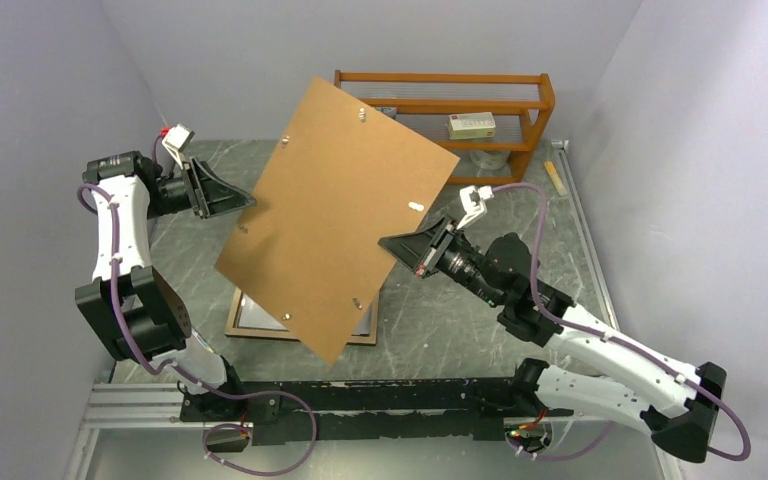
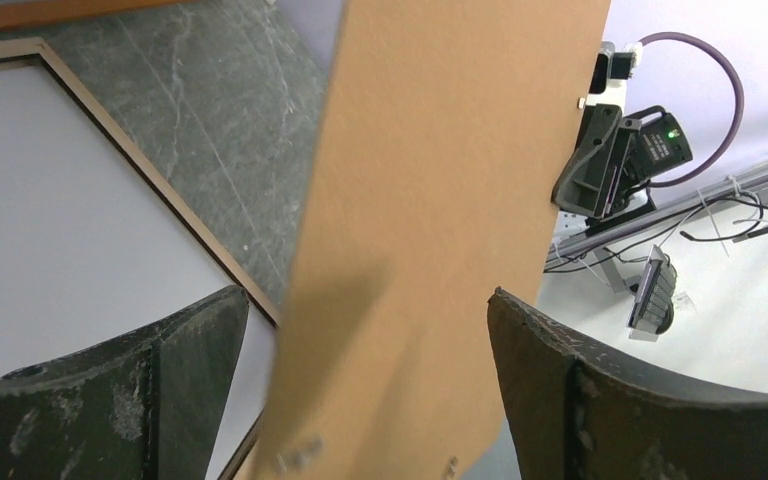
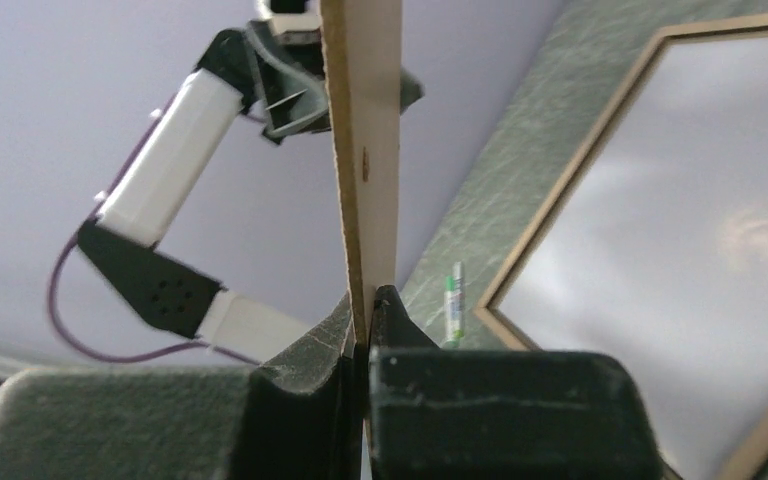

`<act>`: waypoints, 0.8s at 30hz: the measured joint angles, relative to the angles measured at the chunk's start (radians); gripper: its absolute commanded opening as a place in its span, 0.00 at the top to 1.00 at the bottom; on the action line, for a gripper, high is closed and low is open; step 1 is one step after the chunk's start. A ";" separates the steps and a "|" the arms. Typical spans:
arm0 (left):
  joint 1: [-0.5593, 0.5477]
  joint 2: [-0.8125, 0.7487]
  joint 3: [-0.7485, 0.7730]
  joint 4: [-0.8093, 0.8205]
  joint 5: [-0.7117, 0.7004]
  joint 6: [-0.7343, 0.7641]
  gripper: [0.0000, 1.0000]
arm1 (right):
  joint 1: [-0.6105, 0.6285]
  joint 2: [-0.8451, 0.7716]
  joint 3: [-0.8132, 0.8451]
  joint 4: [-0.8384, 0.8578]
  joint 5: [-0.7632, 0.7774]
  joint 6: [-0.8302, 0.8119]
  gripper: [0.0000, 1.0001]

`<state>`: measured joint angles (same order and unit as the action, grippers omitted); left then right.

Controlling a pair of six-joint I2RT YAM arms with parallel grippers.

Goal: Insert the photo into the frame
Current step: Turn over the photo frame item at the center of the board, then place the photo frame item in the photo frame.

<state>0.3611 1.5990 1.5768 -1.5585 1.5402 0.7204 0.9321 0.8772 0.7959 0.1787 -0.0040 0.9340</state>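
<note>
Right jaws pinch one cardboard sheet (image 1: 335,215) above one frame (image 1: 258,336); left jaws gape.

No writing could be read anywhere. The small white box (image 1: 472,124) on the wooden shelf (image 1: 543,100) was the only likely spot, and any print there was too small to make out.

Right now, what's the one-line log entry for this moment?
right gripper: shut on backing sheet | left gripper: open, astride sheet edge | frame: flat on table, under sheet
</note>
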 measured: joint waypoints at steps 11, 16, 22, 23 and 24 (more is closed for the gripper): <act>0.022 -0.019 0.008 0.000 -0.001 0.022 0.06 | 0.003 -0.046 0.107 -0.386 0.260 -0.116 1.00; 0.022 -0.151 0.092 0.003 -0.001 0.050 0.06 | 0.005 -0.045 0.139 -0.481 0.314 -0.174 1.00; 0.023 -0.308 0.165 -0.005 0.008 0.071 0.06 | 0.006 -0.014 0.196 -0.528 0.332 -0.206 1.00; 0.028 -0.312 0.176 -0.010 0.009 0.069 0.06 | 0.006 -0.006 0.207 -0.534 0.338 -0.208 1.00; 0.037 -0.308 0.181 -0.010 0.009 0.065 0.06 | 0.006 0.001 0.217 -0.539 0.342 -0.209 1.00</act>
<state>0.3981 1.2907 1.7576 -1.5684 1.5490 0.7856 0.9386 0.8783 1.0130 -0.3607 0.3378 0.7250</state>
